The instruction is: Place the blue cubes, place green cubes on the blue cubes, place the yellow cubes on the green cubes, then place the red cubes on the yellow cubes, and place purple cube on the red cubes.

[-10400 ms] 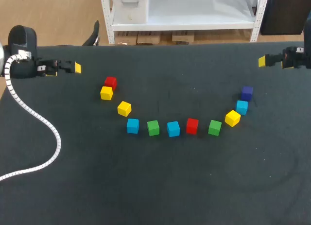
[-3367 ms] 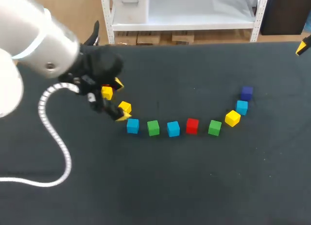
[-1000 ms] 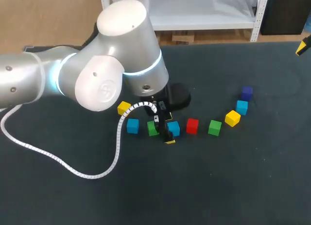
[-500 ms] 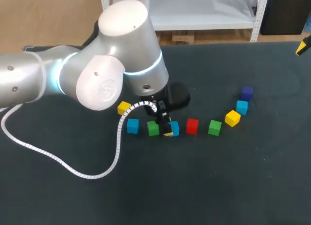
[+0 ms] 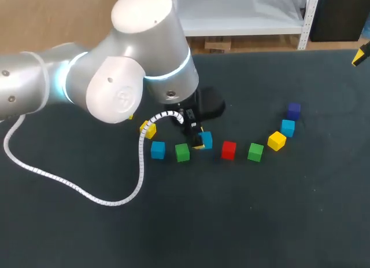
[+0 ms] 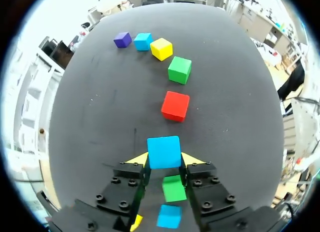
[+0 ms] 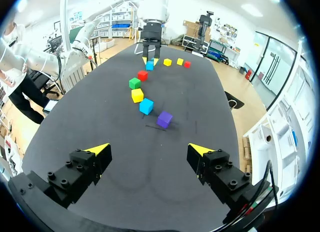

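Entering from the left side of the head view, the left arm (image 5: 121, 77) is seen bent over the desk (image 5: 231, 221), its bulky elbow joint high above the left half and its wrist turned down toward the middle of the cube row. A white ribbed cable (image 5: 75, 190) is draped from the wrist across the desk's left side. The left claw (image 5: 201, 143) is closed narrowly on the held blue cube (image 5: 206, 140), which is pinched from two sides between the yellow tips in the left wrist view (image 6: 164, 152). This cube is set slightly back from the row line, between the left green cube (image 5: 182, 153) and the middle red cube (image 5: 229, 150). In the left wrist view the left green cube (image 6: 174, 188) is seen under the claw, between its fingers. The left blue cube (image 5: 158, 150) is noted just beside the left green cube, and the left yellow cube (image 5: 148, 129) is partly covered by the cable. Past the middle red cube the row curves on through the right green cube (image 5: 255, 152), right yellow cube (image 5: 277, 140), right blue cube (image 5: 288, 128) and purple cube (image 5: 293, 111). The right claw (image 7: 149, 150) is spread wide and holds nothing; it is kept at the desk's far right corner, well apart from the cubes.
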`<state>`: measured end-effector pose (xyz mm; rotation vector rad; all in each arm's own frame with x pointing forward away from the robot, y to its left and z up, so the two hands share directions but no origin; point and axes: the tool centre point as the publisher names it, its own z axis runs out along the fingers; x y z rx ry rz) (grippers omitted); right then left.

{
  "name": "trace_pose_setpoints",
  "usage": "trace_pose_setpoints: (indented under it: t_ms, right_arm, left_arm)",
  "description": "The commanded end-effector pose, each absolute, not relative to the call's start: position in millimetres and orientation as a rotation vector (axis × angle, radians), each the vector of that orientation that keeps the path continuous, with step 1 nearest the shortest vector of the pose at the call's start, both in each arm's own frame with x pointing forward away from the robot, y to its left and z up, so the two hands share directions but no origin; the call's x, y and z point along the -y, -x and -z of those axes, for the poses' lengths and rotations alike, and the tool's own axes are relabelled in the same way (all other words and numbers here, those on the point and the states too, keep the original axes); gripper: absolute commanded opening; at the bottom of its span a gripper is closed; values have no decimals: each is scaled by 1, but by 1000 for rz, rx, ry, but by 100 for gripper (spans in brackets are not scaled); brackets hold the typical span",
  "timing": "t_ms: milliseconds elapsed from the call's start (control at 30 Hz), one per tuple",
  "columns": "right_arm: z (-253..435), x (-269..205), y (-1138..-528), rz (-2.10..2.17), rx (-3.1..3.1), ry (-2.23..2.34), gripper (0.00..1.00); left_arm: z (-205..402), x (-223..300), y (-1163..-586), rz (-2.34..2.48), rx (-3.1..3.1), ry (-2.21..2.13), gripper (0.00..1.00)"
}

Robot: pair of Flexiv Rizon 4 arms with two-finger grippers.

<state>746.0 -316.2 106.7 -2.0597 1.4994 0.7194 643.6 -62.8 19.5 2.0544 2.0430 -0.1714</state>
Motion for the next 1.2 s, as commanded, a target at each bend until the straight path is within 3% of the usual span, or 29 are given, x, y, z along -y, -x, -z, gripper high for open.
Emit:
trace_pose_setpoints:
  t_ms: [33,633,1200]
  right_arm:
    - [-107,316,-746,-719,-1499,2059,100]
    - [-107,316,-746,-719,-1499,2059,100]
    - [-107,316,-746,-719,-1499,2059,100]
  left_arm:
    - [-21,69,-658,143,-1992,-2119,0]
    - [-12,72,-697,146,-1911,-2165,0]
    - [-1,71,-700,170,-1939,-2131,0]
